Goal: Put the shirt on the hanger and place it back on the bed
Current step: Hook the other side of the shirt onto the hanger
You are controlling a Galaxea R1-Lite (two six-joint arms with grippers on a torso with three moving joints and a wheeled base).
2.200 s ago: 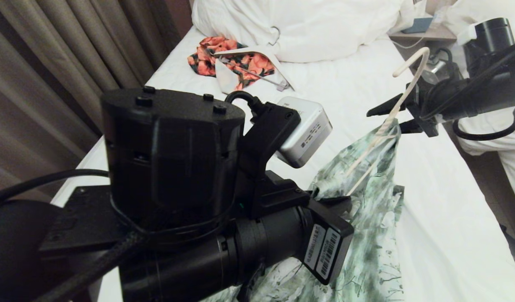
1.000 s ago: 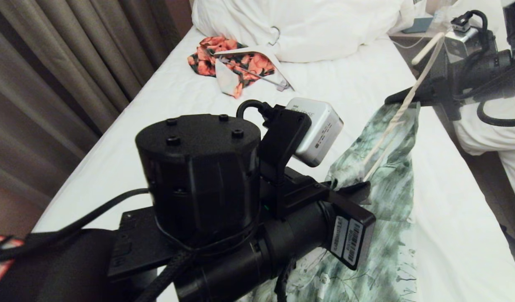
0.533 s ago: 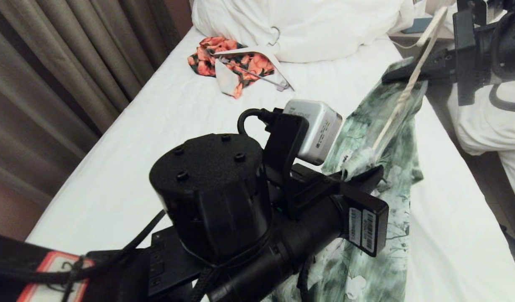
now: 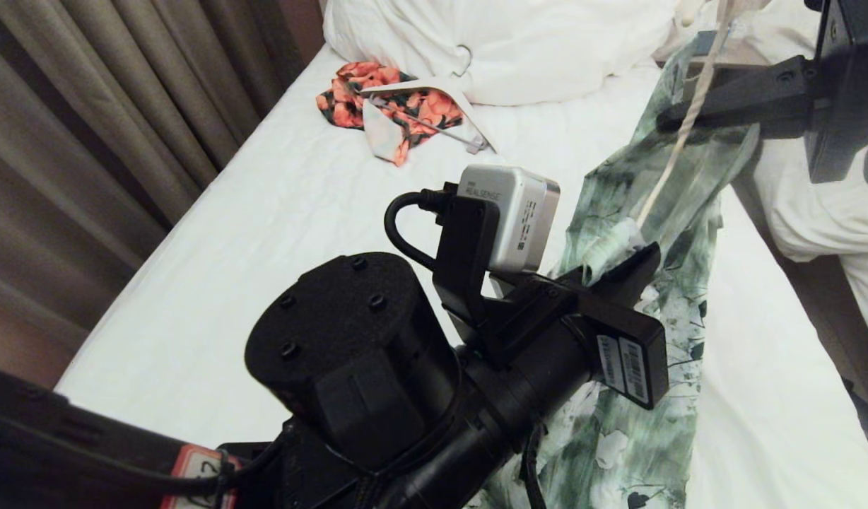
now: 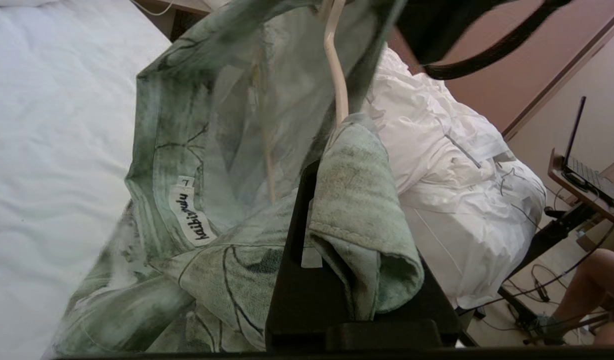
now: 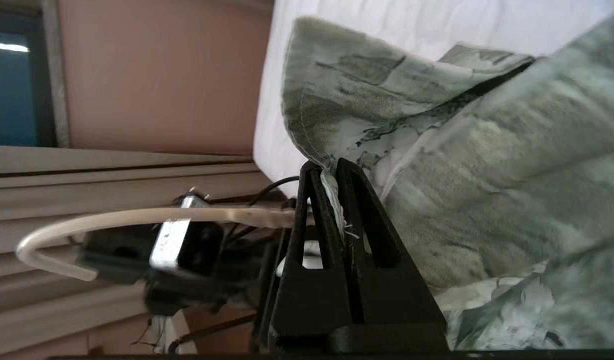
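Observation:
The green-and-white shirt [image 4: 653,233] hangs stretched between my two grippers above the right side of the bed [image 4: 300,212]. My left gripper [image 4: 621,272] is shut on a folded shirt edge [image 5: 357,200] near the collar label. Further back and higher, my right gripper [image 4: 671,120] is shut on another shirt edge [image 6: 307,110]. The thin cream hanger [image 4: 678,134] runs down inside the shirt's neck opening. Its stem [image 5: 337,75] passes close beside the right fingers [image 6: 307,210]. The curved hook [image 6: 52,240] sticks out past them.
An orange floral garment [image 4: 377,92] and a flat white hanger [image 4: 434,99] lie at the head of the bed below the white duvet [image 4: 512,42]. Curtains [image 4: 88,106] stand to the left. Another bed with heaped bedding [image 4: 816,205] and a person's leg [image 5: 592,280] are to the right.
My right gripper has risen and moved back towards the top right, carrying shirt and hanger. The left gripper has followed upward with its fold, so the shirt now hangs higher and more stretched.

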